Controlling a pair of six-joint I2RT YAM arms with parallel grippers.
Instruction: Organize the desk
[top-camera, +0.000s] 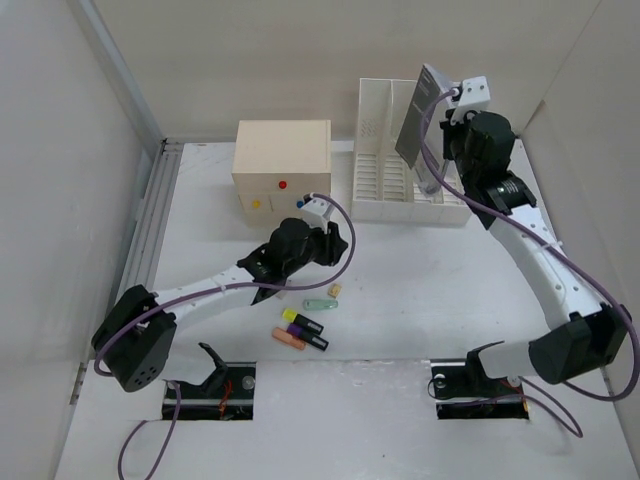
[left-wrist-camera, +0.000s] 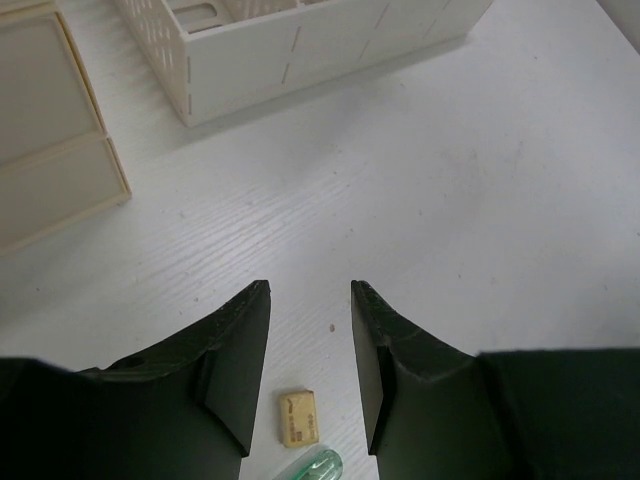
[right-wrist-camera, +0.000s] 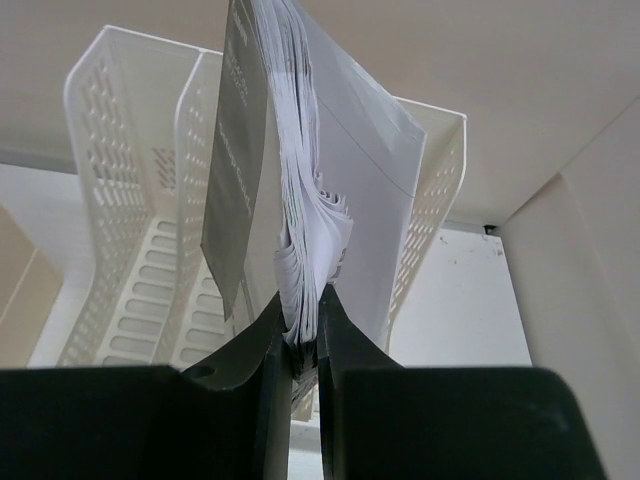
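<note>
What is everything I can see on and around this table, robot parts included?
desk: one, white, under everything.
drawer box: one, cream, red, yellow and blue knobs, back centre.
file rack: one, white, back right, beside the box.
booklet: one, grey cover, white pages, held above the rack.
eraser: one, tan, mid-desk.
pen-like tube: one, pale green, just nearer than the eraser.
markers: small cluster, count unclear, yellow, purple, orange, black, beside the tube.
left fingers: two, black, open, near the eraser.
right fingers: two, black, shut on the booklet.
</note>
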